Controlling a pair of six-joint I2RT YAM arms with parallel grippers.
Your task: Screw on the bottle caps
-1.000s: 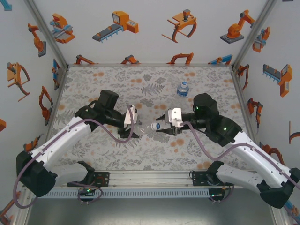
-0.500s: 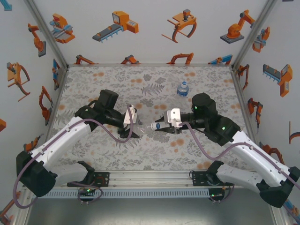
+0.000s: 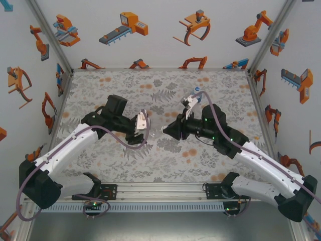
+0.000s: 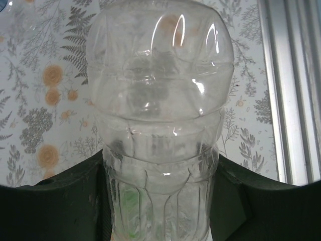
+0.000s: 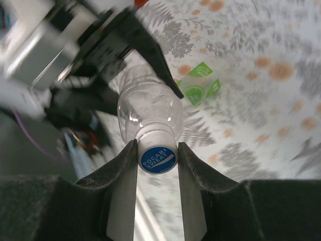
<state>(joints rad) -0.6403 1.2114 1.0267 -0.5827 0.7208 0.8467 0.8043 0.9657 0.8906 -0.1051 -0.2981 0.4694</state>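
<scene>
The blue-printed cap [image 5: 157,159], newly clamped in the rolled right pincer [image 5: 157,146], is judged being threaded onto the clear bottle [image 4: 159,100] gripped by the left pincer [image 4: 160,203] opposite.

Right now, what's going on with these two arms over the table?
The left gripper is shut on a clear plastic bottle, holding it sideways between the two arms. The right gripper is clamped on the blue-topped cap sitting on that bottle's neck, apparently to twist it on. Another small bottle stands farther back on the table.
</scene>
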